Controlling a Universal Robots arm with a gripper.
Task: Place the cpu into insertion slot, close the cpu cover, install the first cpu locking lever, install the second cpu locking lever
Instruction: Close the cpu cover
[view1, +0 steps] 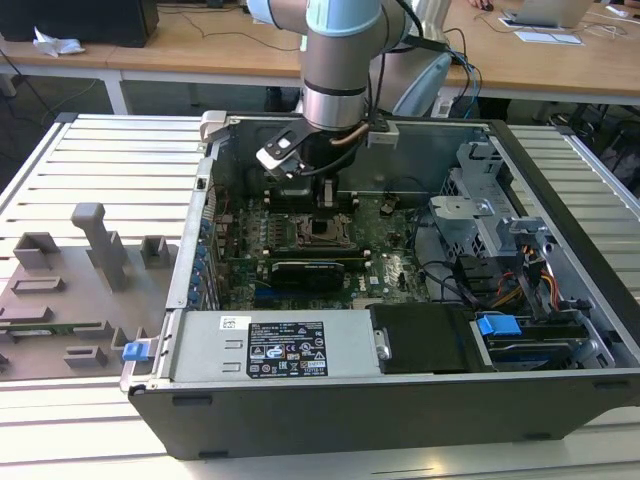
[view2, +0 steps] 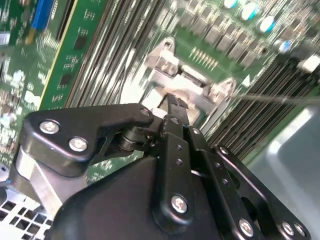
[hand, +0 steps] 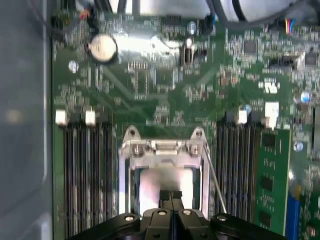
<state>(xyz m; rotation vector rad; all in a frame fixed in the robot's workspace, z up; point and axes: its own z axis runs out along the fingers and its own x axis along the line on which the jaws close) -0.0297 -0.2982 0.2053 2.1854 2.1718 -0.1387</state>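
count on the green motherboard (hand: 150, 85): one insertion slot (view1: 322, 232), one cpu (hand: 155, 182), one cpu cover (hand: 162, 156), two thin lever wires (hand: 215, 182), two banks of long black memory slots (hand: 85, 170). the slot sits near the board's middle, between those banks. the cpu, a pale silver-grey square, lies in the slot, framed by the silver cover with its cut-out centre. one wire slants along the cover's edge. the gripper (hand: 171, 196) hangs just over the cpu, its two black fingers pressed together with nothing between them; whether they touch the chip i cannot tell.
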